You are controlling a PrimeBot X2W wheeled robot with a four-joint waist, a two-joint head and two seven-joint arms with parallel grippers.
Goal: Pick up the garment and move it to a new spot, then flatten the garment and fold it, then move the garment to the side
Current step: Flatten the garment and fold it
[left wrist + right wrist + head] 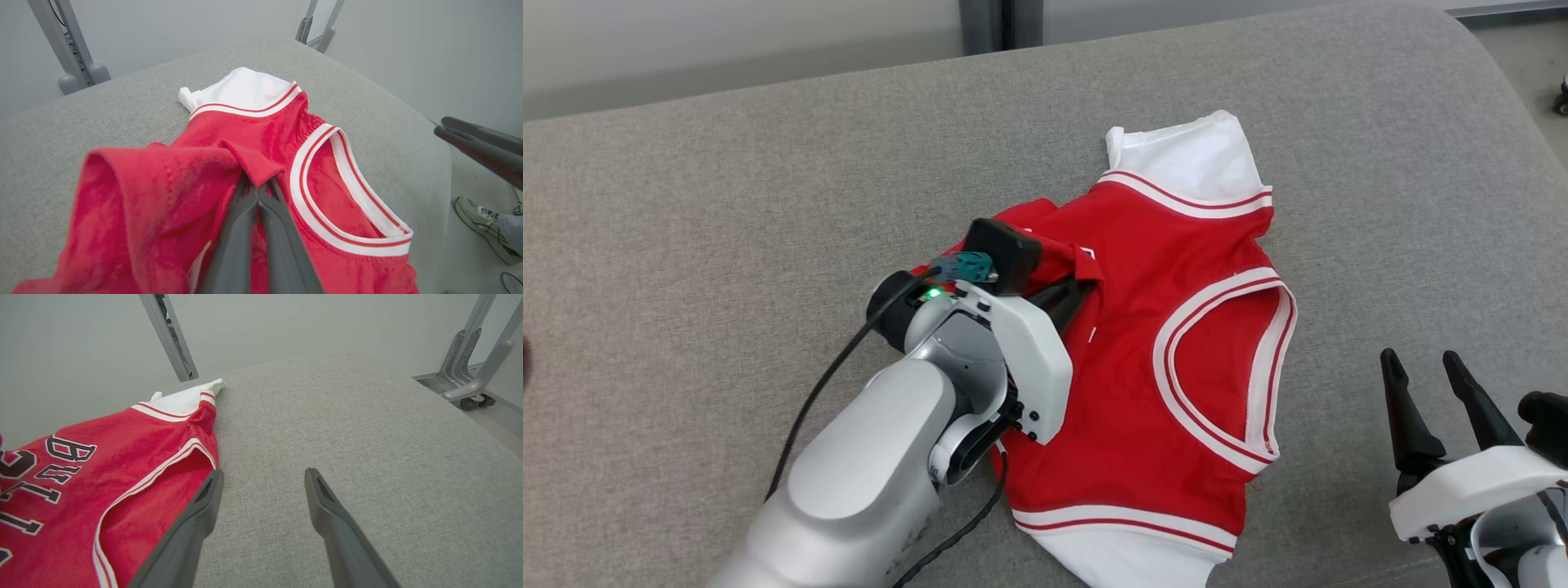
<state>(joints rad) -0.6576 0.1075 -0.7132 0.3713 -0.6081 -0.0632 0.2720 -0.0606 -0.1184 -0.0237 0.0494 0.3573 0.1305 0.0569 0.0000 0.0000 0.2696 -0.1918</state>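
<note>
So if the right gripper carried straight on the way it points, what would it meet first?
Probably just the bare grey cushion: the right gripper points along it, with the red jersey off to its left. Depth is hard to judge.

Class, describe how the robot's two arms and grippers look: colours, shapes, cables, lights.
The left arm is rounded silver-grey with a white wrist shell, a black cable, a green light and a black camera box. The left gripper and right gripper each have two long, tapering dark fingers.
</note>
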